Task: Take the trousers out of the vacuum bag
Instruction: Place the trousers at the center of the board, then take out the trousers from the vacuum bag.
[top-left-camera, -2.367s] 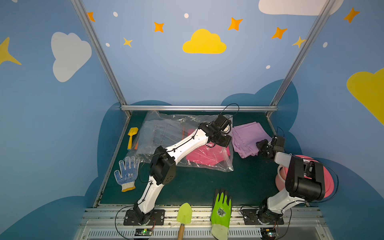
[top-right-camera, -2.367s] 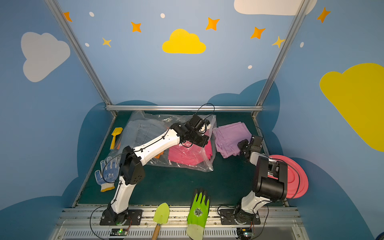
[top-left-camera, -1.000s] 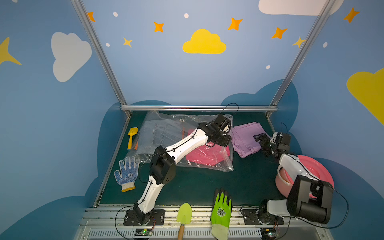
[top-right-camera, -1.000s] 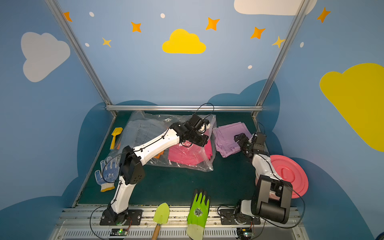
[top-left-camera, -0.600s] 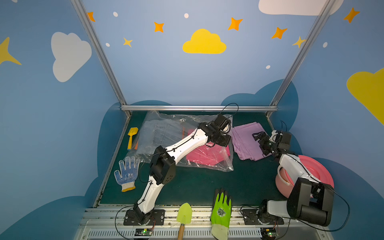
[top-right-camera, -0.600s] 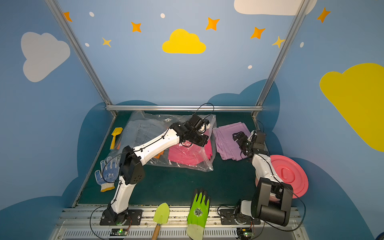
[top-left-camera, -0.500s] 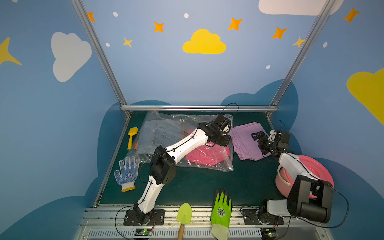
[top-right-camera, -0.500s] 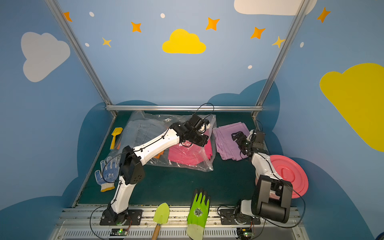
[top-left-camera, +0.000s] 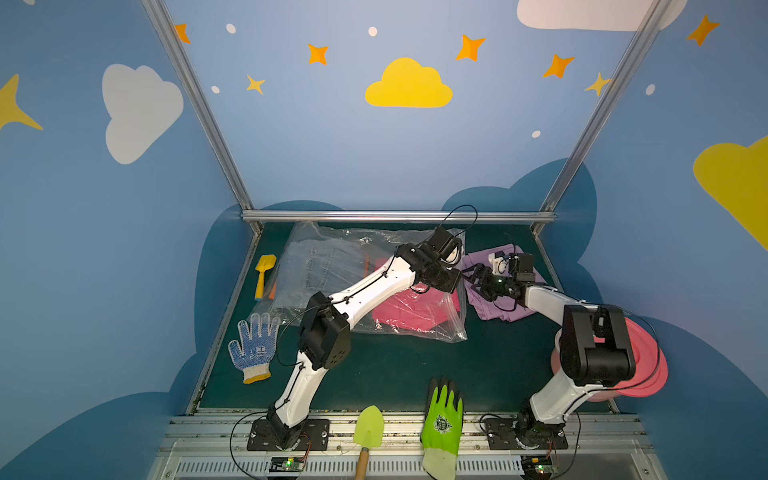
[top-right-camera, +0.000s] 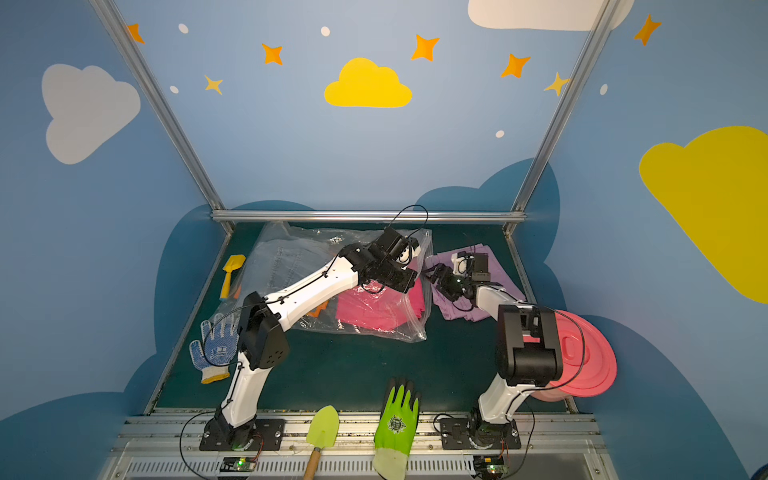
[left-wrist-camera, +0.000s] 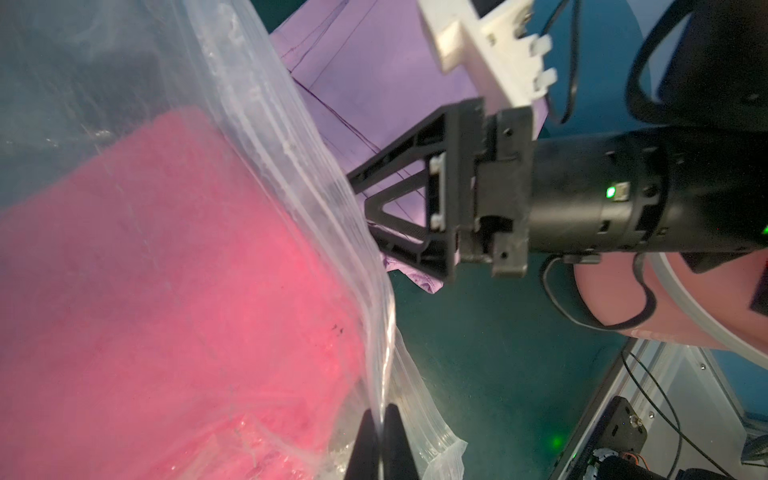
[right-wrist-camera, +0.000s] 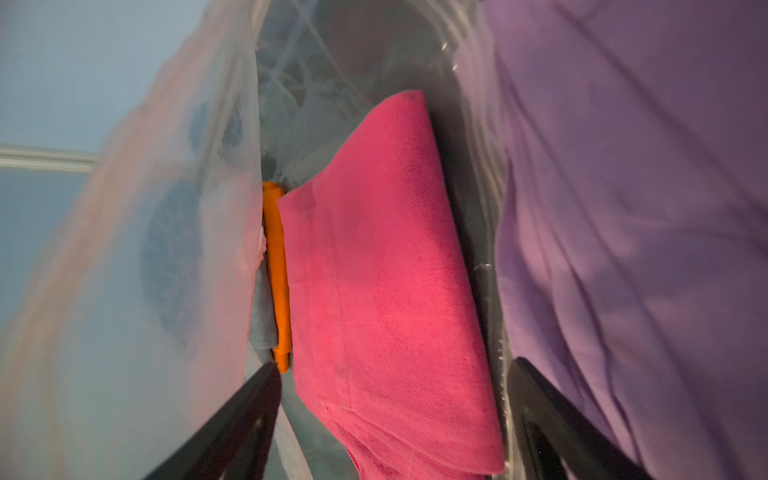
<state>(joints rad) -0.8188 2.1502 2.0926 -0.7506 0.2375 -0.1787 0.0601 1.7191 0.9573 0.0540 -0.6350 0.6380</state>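
pink trousers (right-wrist-camera: 386, 291): folded, inside the vacuum bag (top-left-camera: 332, 253), lying just within its mouth; visible through the film in both top views (top-left-camera: 415, 309) (top-right-camera: 374, 309).
orange trousers (right-wrist-camera: 278, 270): inside the vacuum bag, deeper than the pink trousers and touching them; only a narrow folded edge shows.
denim trousers (top-left-camera: 320, 266): inside the vacuum bag, at the end far from its mouth, flat under the film.
lilac trousers (top-left-camera: 492, 309): outside the vacuum bag, flat on the table (top-left-camera: 395, 374), just beside the bag's mouth.
vacuum bag: lies on the table by the back rail; mouth faces the right arm and stands open, with the upper film raised off the pink trousers.
left tool (left-wrist-camera: 380, 411): fingers together, clamped on the upper film of the vacuum bag at the mouth edge, near the bag's corner.
right tool (right-wrist-camera: 394, 363): fingers apart, tips at the vacuum bag's mouth, one on each side of the pink trousers' end with a gap on both sides. No grip is visible. Whether the tips touch the film cannot be told.
right tool, left wrist view (left-wrist-camera: 359, 195): tips meet the zip strip at the bag's mouth, above the lilac trousers.
dotted glove (top-left-camera: 253, 349): on the table, near the vacuum bag's closed end, toward the robot bases.
yellow scoop (top-left-camera: 264, 274): on the table, just beside the vacuum bag's closed end.
green glove (top-left-camera: 442, 415): at the table's front edge, well apart from the vacuum bag.
green trowel (top-left-camera: 368, 428): at the front edge, beside the green glove.
pink basin (top-left-camera: 640, 365): on the table, at its right front corner by the right arm, well apart from the vacuum bag.
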